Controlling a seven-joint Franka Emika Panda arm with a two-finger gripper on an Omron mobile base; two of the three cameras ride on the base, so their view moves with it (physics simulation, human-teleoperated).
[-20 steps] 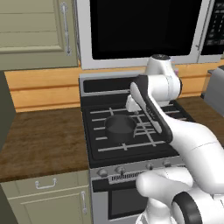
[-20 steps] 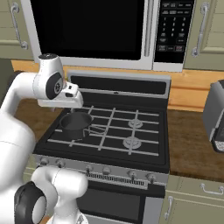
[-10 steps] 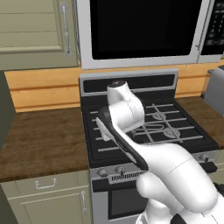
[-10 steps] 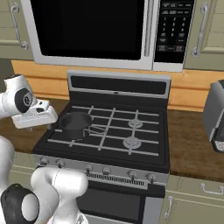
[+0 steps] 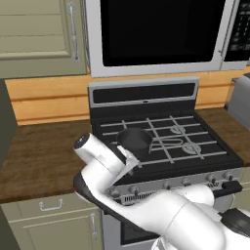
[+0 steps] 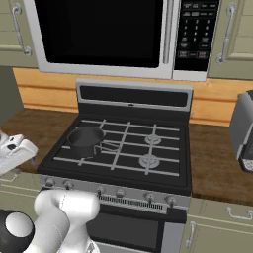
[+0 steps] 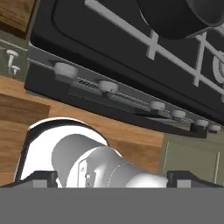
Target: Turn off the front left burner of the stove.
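My hand (image 5: 128, 163) hangs off the front left corner of the stove (image 5: 161, 146), above its row of knobs (image 7: 108, 86), touching none; my fingers are apart. The front left burner (image 6: 84, 148) lies just behind that corner, under a dark saucepan (image 5: 134, 139) resting on its grate. A wooden countertop (image 5: 39, 151) flanks the stove's left side.

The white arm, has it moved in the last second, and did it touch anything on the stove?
Yes. It swung from above the stove's back left, out over the left edge and down toward the front. Its hand now sits low by the front left corner, near the knobs. It grasped nothing. The pot stayed on the front left burner.
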